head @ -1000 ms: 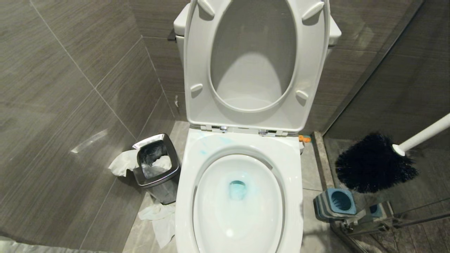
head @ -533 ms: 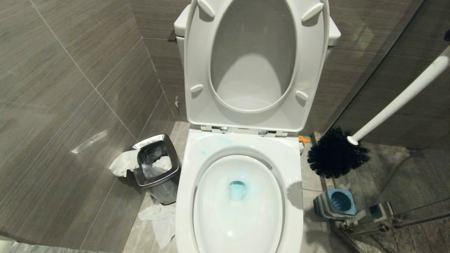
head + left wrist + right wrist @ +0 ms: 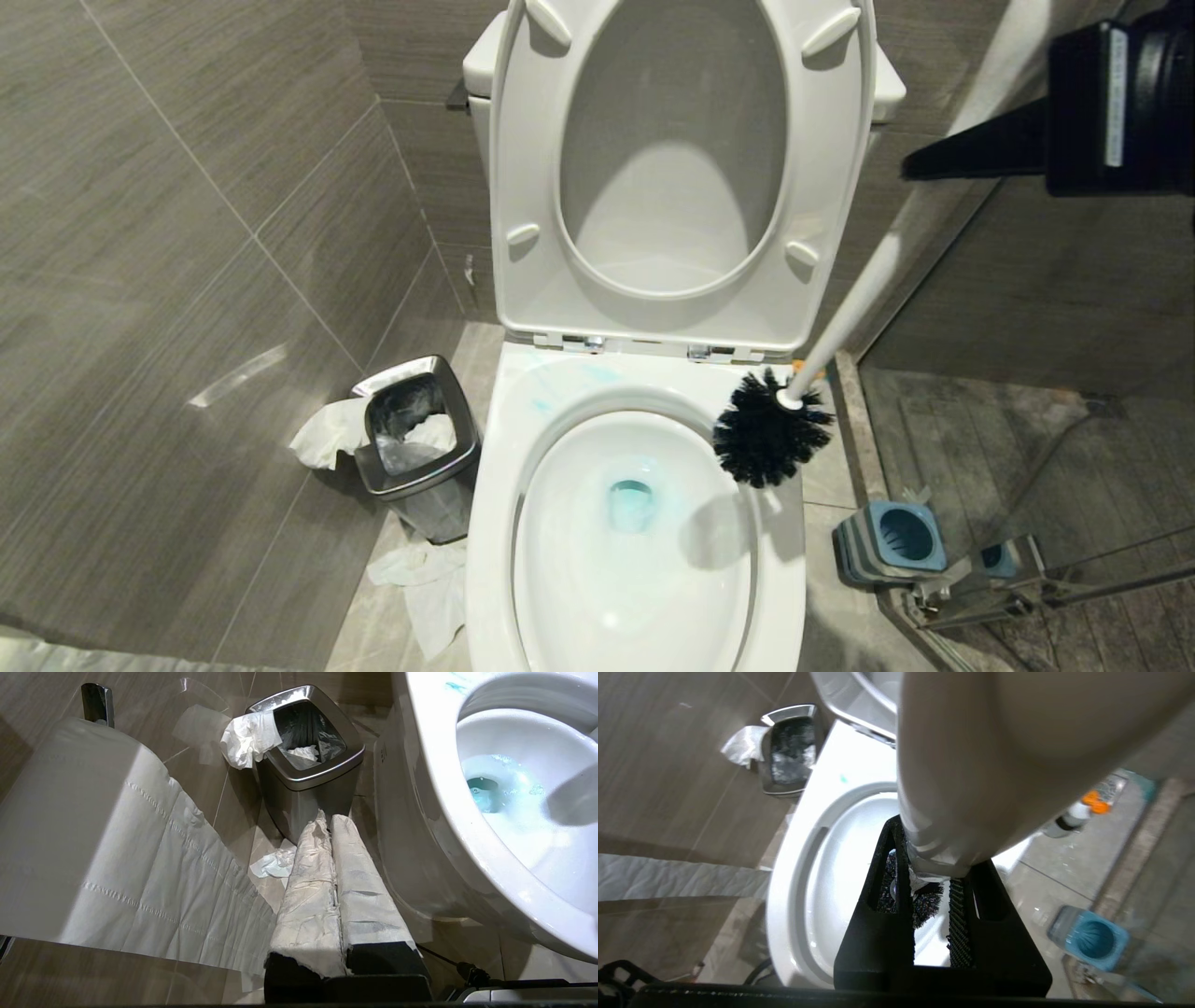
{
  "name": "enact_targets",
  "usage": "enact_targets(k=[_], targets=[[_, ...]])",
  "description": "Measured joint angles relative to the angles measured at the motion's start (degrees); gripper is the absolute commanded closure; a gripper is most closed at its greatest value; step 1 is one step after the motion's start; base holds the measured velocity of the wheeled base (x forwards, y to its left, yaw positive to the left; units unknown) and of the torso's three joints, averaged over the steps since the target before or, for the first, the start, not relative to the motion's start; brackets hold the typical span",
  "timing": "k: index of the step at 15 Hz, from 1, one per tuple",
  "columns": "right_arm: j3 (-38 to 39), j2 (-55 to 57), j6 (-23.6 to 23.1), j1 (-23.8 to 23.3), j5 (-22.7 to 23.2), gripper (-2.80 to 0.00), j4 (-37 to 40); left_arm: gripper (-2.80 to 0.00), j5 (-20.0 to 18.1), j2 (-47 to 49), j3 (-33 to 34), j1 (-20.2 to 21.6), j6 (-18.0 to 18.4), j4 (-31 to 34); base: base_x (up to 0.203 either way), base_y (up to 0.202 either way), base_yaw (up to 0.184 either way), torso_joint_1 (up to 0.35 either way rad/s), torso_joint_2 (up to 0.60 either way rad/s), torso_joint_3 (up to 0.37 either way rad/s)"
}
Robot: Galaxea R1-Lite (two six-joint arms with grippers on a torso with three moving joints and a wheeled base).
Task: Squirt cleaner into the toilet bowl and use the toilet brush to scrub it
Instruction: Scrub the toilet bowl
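The toilet bowl [image 3: 579,579] stands open with its seat and lid raised. Cleaner [image 3: 631,504] tints the water blue-green, and pale blue smears lie on the back left rim. The toilet brush [image 3: 773,429] hangs with its black head over the bowl's right rim, its white handle slanting up to the right. My right gripper [image 3: 943,159] is shut on that handle at the top right; in the right wrist view the gripper [image 3: 931,872] clamps the handle [image 3: 971,765]. My left gripper [image 3: 327,823], wrapped in white, is shut and parked low beside the bowl's left side.
A steel waste bin [image 3: 415,439] with crumpled paper stands left of the toilet, and more paper [image 3: 425,583] lies on the floor. The blue-grey brush holder [image 3: 892,539] sits right of the bowl by a glass partition. A toilet roll [image 3: 93,826] hangs near my left gripper.
The brush has swung left, from above the floor near its holder to over the bowl's right rim. My right gripper has come into the head view at the top right.
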Motion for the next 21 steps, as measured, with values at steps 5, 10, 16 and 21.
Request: enact_targets(k=[5, 10, 16, 21], targets=[[1.84, 5.73, 2.07, 4.22, -1.39, 0.00, -5.26, 0.00, -0.11, 0.00, 0.00, 0.02, 0.12, 0.00, 0.000, 0.000, 0.000, 0.000, 0.00, 0.000], [6.74, 9.70, 3.09, 4.40, -1.32, 0.00, -13.05, 0.00, -0.05, 0.00, 0.00, 0.02, 0.01, 0.00, 0.000, 0.000, 0.000, 0.000, 0.00, 0.000], [12.93, 13.44, 6.00, 4.06, -1.17, 0.00, -18.51, 0.00, -0.02, 0.00, 0.00, 0.00, 0.04, 0.00, 0.000, 0.000, 0.000, 0.000, 0.00, 0.000], [18.02, 17.95, 5.56, 1.57, -1.14, 0.00, -29.04, 0.00, 0.00, 0.00, 0.00, 0.00, -0.03, -0.01, 0.000, 0.000, 0.000, 0.000, 0.00, 0.000]])
